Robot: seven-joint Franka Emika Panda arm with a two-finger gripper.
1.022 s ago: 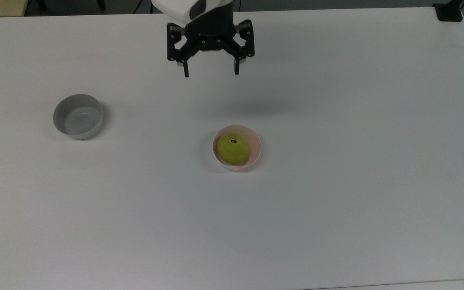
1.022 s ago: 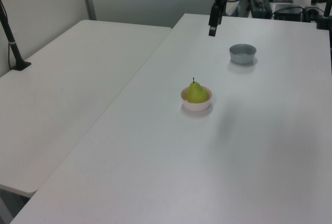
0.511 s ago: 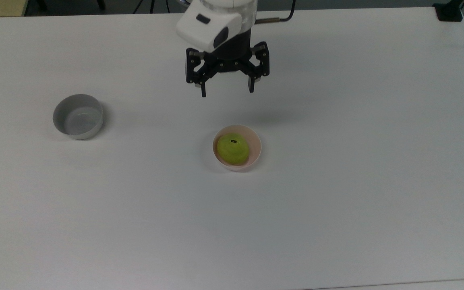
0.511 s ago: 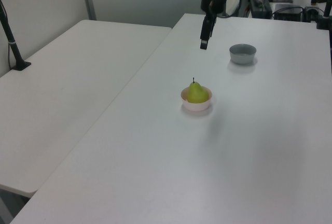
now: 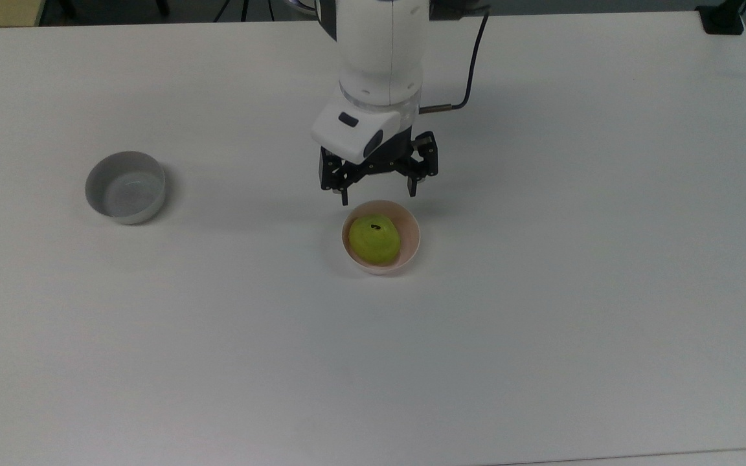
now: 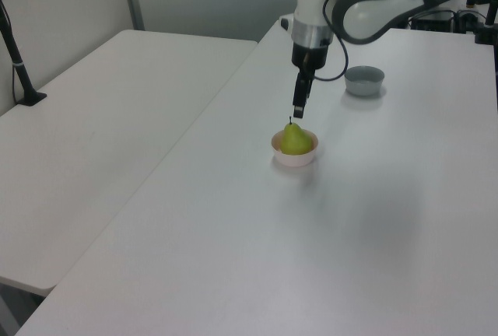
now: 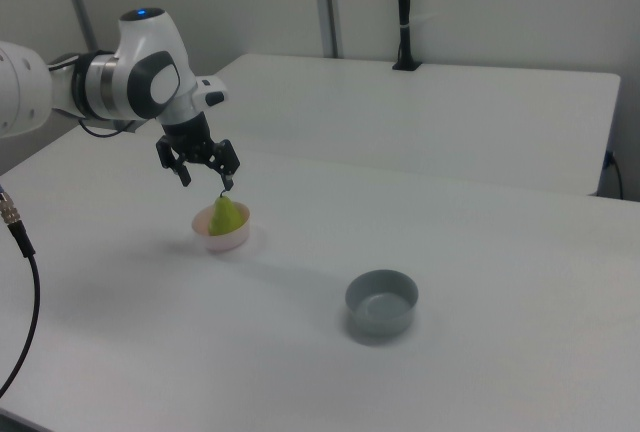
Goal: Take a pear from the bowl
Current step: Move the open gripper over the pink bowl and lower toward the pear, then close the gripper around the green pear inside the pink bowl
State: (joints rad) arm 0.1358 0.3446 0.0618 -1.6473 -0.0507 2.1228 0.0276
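Observation:
A yellow-green pear (image 5: 374, 239) (image 6: 296, 140) (image 7: 227, 217) with a short dark stem stands upright in the pale pink bowl (image 5: 411, 241) (image 6: 294, 157) (image 7: 227, 240) near the middle of the white table. My gripper (image 5: 378, 196) (image 6: 297, 112) (image 7: 206, 180) hangs open above the table, with nothing between its fingers. In the top view it sits just beyond the bowl's far rim. In the left view its fingertips are a little above the pear's stem.
A grey bowl (image 5: 125, 188) (image 6: 364, 81) (image 7: 381, 302) stands alone, well off toward the top view's left. A second white table (image 6: 101, 118) adjoins in the left view. A dark post base (image 5: 723, 19) sits at the top view's far right corner.
The arm has come down and forward from the table's far edge toward the pink bowl. The gripper stayed open. Pear and both bowls have not moved.

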